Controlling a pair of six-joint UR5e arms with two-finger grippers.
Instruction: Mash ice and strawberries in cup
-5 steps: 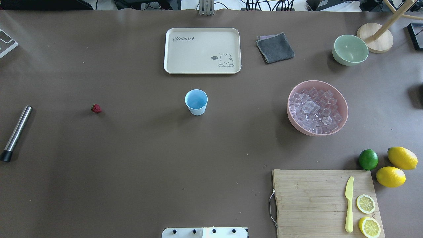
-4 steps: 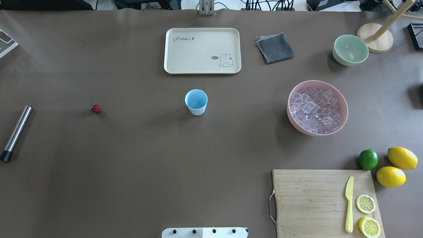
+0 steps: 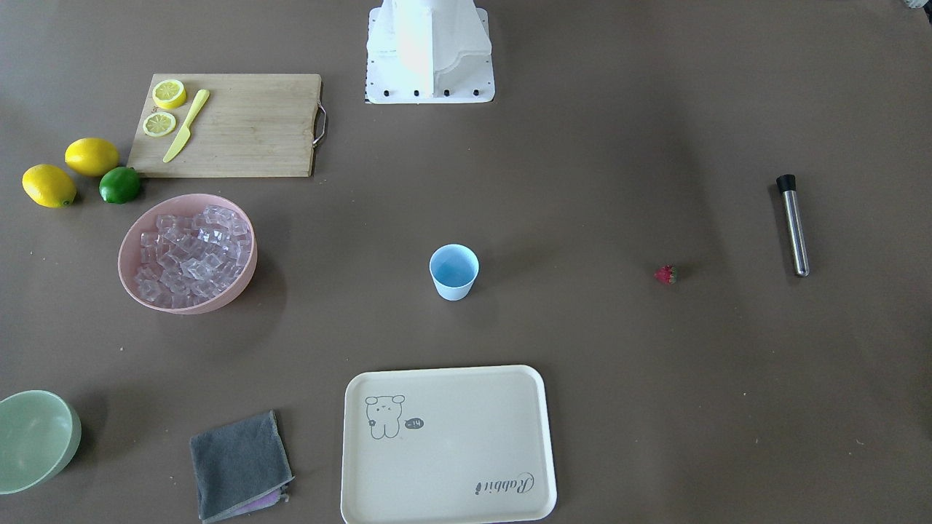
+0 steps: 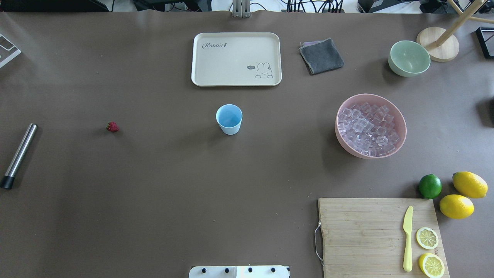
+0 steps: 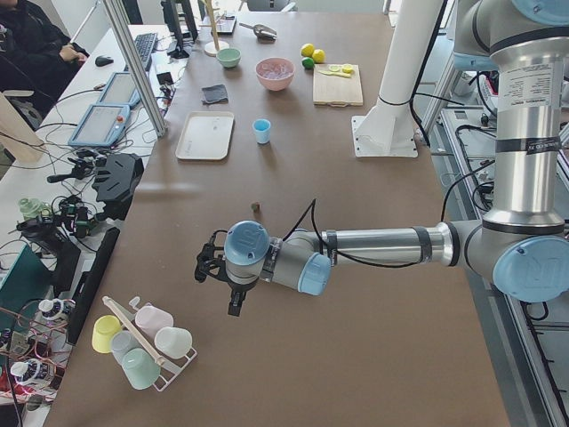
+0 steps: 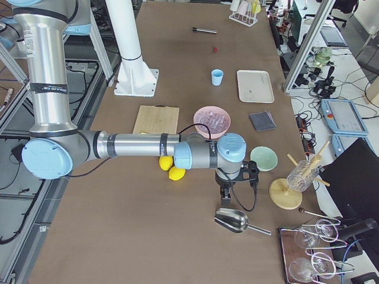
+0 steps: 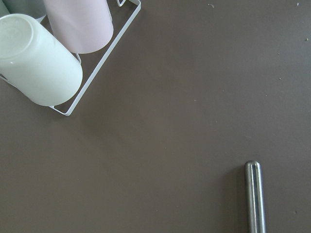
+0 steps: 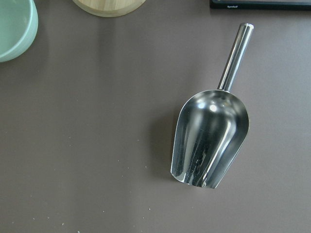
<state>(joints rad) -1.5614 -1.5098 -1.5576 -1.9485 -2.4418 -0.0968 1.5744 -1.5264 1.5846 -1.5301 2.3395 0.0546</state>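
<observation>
On the table point(image 4: 154, 200) nothing has moved: cup point(image 4: 229, 119) empty, strawberry point(image 4: 112, 126) and ice point(image 4: 366, 129) untouched, so mashing is unstarted; whether left gripper point(image 5: 234, 304) and right gripper point(image 6: 226, 194) are open, I cannot tell.

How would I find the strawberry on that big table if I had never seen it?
Start at the light-blue cup in the middle of the brown table. Between it and the black-tipped steel muddler at the robot's left end lies the strawberry, by itself. It is the only tiny red thing; the lemons and lime at the other end are far bigger.
</observation>
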